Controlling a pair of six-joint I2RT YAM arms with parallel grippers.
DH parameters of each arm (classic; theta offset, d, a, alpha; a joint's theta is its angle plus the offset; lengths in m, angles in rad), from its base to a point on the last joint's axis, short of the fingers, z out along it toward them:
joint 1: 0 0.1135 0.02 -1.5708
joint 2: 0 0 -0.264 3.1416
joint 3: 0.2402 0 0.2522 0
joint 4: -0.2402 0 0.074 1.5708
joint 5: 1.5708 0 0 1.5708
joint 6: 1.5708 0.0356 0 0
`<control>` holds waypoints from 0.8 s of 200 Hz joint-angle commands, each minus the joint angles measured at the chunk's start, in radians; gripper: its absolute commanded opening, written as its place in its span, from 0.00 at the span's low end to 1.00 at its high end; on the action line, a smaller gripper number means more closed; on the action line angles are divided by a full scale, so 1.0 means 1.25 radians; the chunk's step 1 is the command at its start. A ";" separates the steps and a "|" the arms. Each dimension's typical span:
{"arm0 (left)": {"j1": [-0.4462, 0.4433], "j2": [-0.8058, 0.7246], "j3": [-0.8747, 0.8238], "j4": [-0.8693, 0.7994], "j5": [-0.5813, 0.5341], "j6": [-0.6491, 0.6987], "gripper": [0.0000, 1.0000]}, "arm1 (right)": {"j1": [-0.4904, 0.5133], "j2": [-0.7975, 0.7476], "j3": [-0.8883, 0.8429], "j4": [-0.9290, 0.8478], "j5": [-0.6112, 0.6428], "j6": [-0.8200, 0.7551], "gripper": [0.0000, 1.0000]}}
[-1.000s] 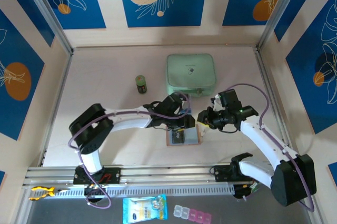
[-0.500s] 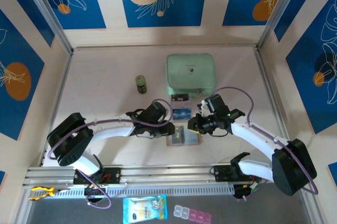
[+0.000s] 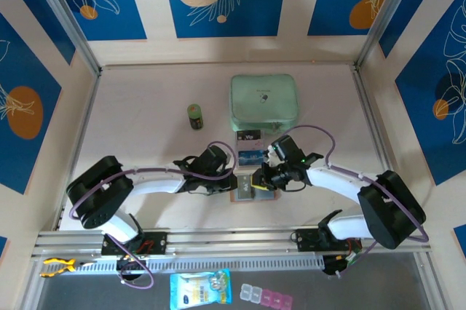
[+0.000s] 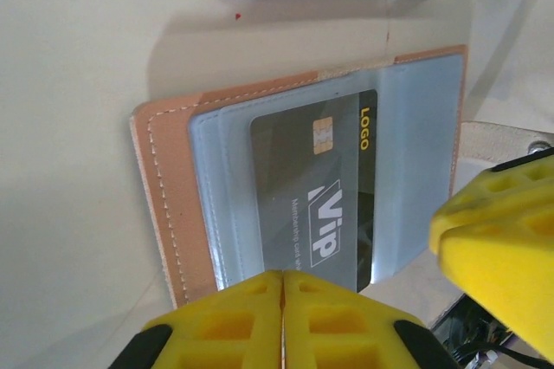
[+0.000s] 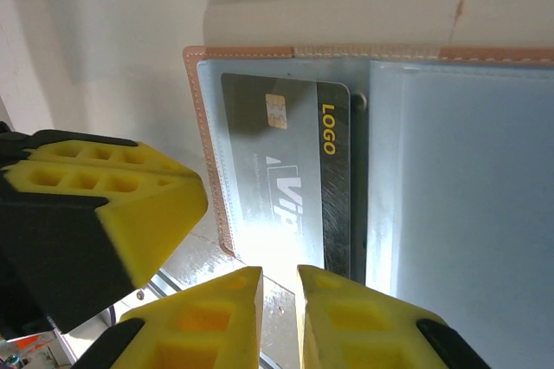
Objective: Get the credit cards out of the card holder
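Both arms stretched low over card holder (image 4: 164,204), left tool (image 4: 283,284) closed, right tool (image 5: 279,281) state unclear

The tan card holder (image 4: 169,204) lies open and flat, with a dark VIP card (image 4: 316,187) in its clear pocket. At its 12 o'clock lie a blue card (image 3: 251,156) and, beyond it, a dark card (image 3: 249,136).
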 commanded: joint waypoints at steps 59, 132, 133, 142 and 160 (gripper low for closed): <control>0.006 0.054 0.002 -0.011 0.017 -0.009 0.03 | 0.023 0.054 0.026 0.025 -0.008 0.009 0.20; 0.006 0.056 0.001 -0.027 0.013 -0.009 0.02 | 0.032 0.080 0.042 0.015 0.020 -0.001 0.23; 0.007 0.056 0.001 -0.027 0.013 -0.009 0.02 | 0.032 0.080 0.041 0.015 0.021 -0.001 0.23; 0.006 0.055 0.001 -0.028 0.013 -0.009 0.02 | 0.032 0.087 0.043 0.015 0.021 -0.005 0.23; 0.007 0.056 0.002 -0.029 0.011 -0.008 0.02 | 0.031 0.102 0.048 0.011 0.019 -0.014 0.23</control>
